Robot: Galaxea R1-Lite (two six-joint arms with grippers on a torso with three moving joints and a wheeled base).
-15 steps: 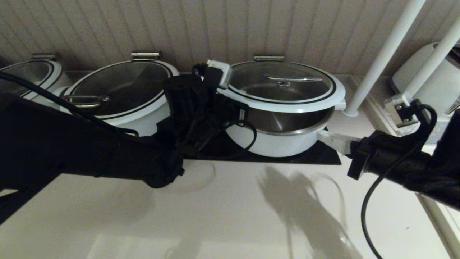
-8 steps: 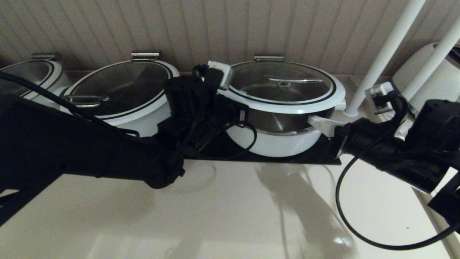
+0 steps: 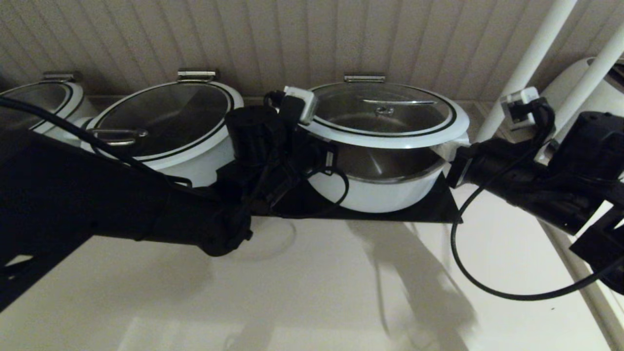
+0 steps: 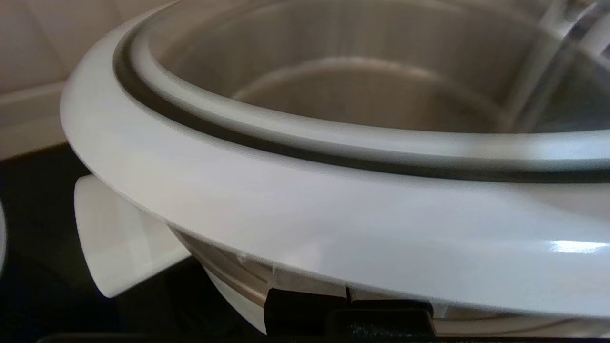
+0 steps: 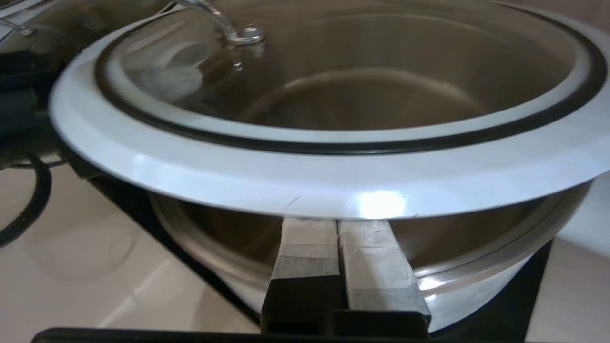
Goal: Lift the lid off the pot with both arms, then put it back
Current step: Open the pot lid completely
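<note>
The round glass lid (image 3: 385,114) with white rim and steel bar handle is tilted up at its front, above the white pot (image 3: 375,192), whose steel inside shows in the gap. My left gripper (image 3: 306,130) is shut, its tips under the lid's left rim. In the left wrist view the left gripper (image 4: 345,293) lies under the white rim of the lid (image 4: 333,209), next to the pot's stub handle (image 4: 119,238). My right gripper (image 3: 451,148) is shut and wedged under the right rim. In the right wrist view the right gripper (image 5: 338,224) meets the underside of the lid (image 5: 333,171) above the pot (image 5: 476,286).
A wider white pot (image 3: 165,122) with a loop-handle lid stands just left of my left arm, and another pot (image 3: 39,97) at the far left. White poles (image 3: 526,63) and a white appliance (image 3: 585,92) stand at the right. A ribbed wall is close behind. A black mat (image 3: 438,207) lies under the pot.
My right gripper has moved up and inward from beside the pot to under the lid's right rim. The lid's front has risen slightly. The left arm has barely moved.
</note>
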